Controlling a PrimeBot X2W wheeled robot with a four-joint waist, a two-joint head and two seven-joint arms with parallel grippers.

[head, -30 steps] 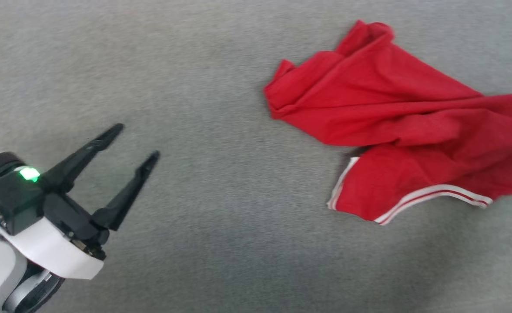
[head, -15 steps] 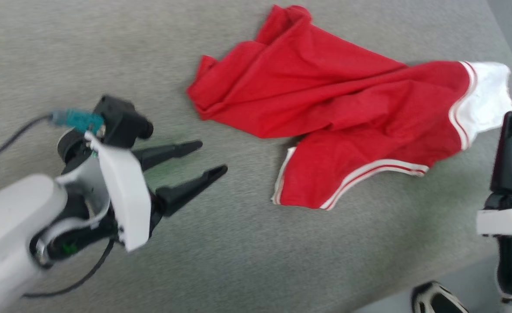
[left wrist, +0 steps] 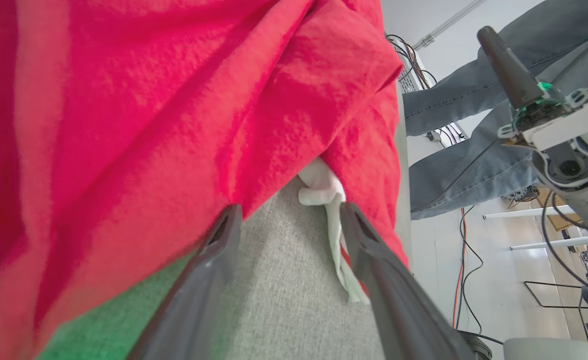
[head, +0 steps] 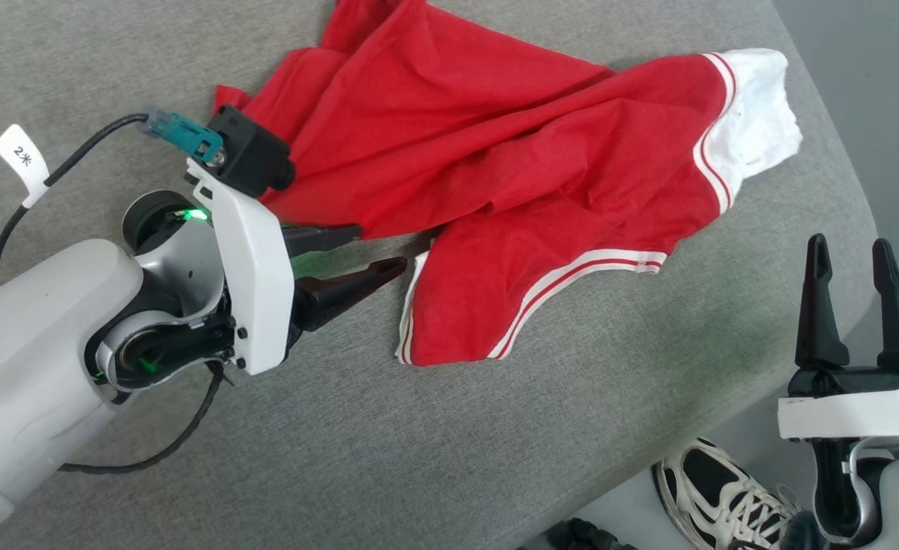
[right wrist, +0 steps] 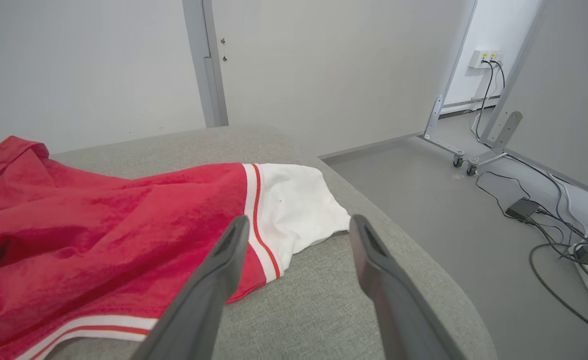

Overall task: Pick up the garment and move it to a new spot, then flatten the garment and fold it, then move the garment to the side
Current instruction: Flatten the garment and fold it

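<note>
The garment (head: 510, 168) is a red jersey lying crumpled on the grey padded surface (head: 418, 458), with a white sleeve (head: 755, 107) at its far right and white-and-red stripe trim along the near hem. My left gripper (head: 379, 247) is open, lying low with its tips at the garment's left near edge. In the left wrist view my left gripper (left wrist: 291, 207) frames bare grey fabric and a white fold (left wrist: 318, 185) under the red cloth (left wrist: 149, 125). My right gripper (head: 848, 244) stands open at the surface's right edge. In the right wrist view my right gripper (right wrist: 298, 220) points at the white sleeve (right wrist: 294, 200).
The padded surface ends in a rounded edge (head: 839, 191) at the right, with floor beyond. A person's shoe (head: 724, 496) is near my right arm and jeans-clad legs (left wrist: 473, 125) stand close. Cables (right wrist: 548, 220) and a wheeled frame (right wrist: 463, 160) are on the floor.
The head camera has swung right and down. My left gripper has turned and closed in on the garment's near left edge. My right gripper has come fully into view, still open.
</note>
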